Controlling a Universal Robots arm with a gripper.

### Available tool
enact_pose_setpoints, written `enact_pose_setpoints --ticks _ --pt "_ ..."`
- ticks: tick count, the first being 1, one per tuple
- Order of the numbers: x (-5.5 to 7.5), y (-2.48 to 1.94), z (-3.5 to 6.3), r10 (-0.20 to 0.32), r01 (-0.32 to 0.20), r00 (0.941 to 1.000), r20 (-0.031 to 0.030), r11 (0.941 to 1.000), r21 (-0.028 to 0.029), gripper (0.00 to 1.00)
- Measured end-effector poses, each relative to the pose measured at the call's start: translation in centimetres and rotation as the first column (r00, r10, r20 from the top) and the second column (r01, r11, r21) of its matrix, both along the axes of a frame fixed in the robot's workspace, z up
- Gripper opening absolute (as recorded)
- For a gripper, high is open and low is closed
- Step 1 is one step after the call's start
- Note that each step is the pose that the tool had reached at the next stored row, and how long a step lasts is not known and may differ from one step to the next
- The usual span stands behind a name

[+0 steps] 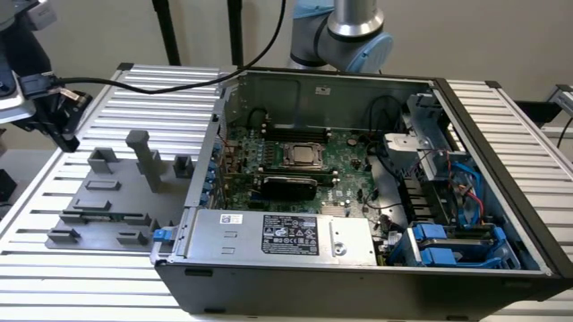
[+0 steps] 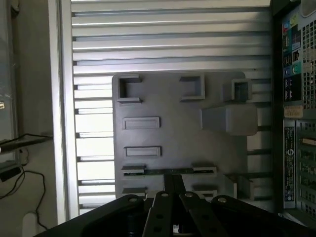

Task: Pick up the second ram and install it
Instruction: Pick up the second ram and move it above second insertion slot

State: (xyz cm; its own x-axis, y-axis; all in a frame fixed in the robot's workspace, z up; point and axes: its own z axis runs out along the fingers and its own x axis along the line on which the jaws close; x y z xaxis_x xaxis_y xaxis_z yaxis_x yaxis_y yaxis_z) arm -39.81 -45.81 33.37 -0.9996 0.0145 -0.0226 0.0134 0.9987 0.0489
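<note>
The fingers (image 2: 169,186) are pressed together with nothing between them; the gripper (image 2: 174,178) hangs above the grey holder plate (image 2: 168,103), clear of it. The second ram (image 2: 168,171) rests between two low blocks near one edge of that plate, untouched; the open computer case (image 1: 358,168) stands just beside the plate.

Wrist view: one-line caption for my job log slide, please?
Gripper hovers above the grey holder tray, where the second ram lies seated in its blocks, beside the open computer case.
</note>
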Motion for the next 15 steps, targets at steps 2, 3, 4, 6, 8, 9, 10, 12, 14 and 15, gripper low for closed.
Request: enact_pose_setpoints --ticks 2,3,4,6,8,9,10,12,14,15 --pt "0.0 0.0 -0.06 0.037 -0.037 0.9993 0.0 0.9993 0.0 0.11" --pt "0.0 0.0 -0.09 0.055 -0.055 0.9985 -0.0001 0.9985 -0.0001 0.11" --pt "0.0 0.0 -0.12 0.073 -0.073 0.9973 -0.0001 0.9973 -0.0001 0.11" --pt "0.0 0.0 -0.19 0.109 -0.109 0.994 0.0 0.994 0.0 0.11" --pt "0.0 0.0 -0.27 0.145 -0.145 0.9894 0.0 0.9894 0.0 0.11" --pt "0.0 0.0 -0.31 0.163 -0.163 0.9867 -0.0001 0.9867 -0.0001 0.11" --pt "0.0 0.0 -0.35 0.182 -0.182 0.9834 0.0 0.9834 0.0 0.11" --pt "0.0 0.0 -0.43 0.217 -0.217 0.9762 0.0 0.9762 0.0 0.11" --pt "0.0 0.0 -0.51 0.252 -0.252 0.9676 0.0 0.9676 -0.0001 0.11" --pt "0.0 0.0 -0.56 0.27 -0.27 0.9629 -0.0001 0.9629 -0.0001 0.11"
